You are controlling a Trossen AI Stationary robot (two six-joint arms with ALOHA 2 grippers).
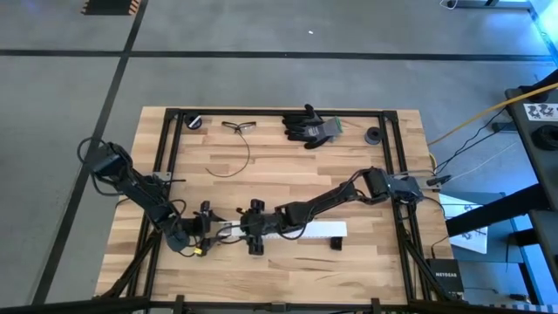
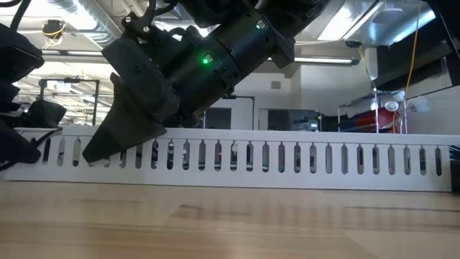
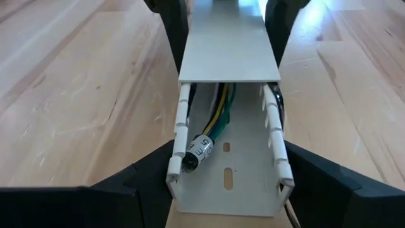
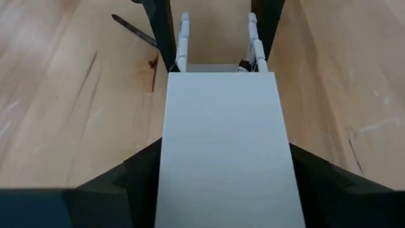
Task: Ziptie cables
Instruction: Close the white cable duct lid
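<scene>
A white slotted duct [image 1: 296, 229] lies flat near the table's front edge, with a white cover [image 4: 224, 139] over most of it. Its left end is uncovered, and the cables [image 3: 218, 114], yellow, green and dark wires, lie inside it; one ends in a labelled tip [image 3: 201, 151]. My left gripper [image 1: 215, 230] is shut on that uncovered end. My right gripper [image 1: 255, 232] is shut on the covered part just to the right. A thin black ziptie [image 1: 234, 159] lies curved on the table farther back, touched by neither gripper. My left gripper pinches the duct's uncovered end between its two fingers [image 3: 149, 183], one against each slotted side wall [image 3: 177, 142]. The fingers come slanting down from the table's left, along the duct. The duct rests on the table. My right gripper pinches the covered part of the duct, one finger [image 4: 142, 171] against each long edge of the cover [image 4: 166, 126]. It comes slanting down from the table's right, along the duct. One finger [image 2: 118, 140] stands in front of the near slotted wall [image 2: 287, 158].
Safety glasses [image 1: 237, 126], a dark glove [image 1: 309, 126] and two small black round parts [image 1: 193, 122] [image 1: 373, 135] lie along the far edge. A black frame [image 1: 279, 112] borders the table. Bare wood lies between the duct and these things.
</scene>
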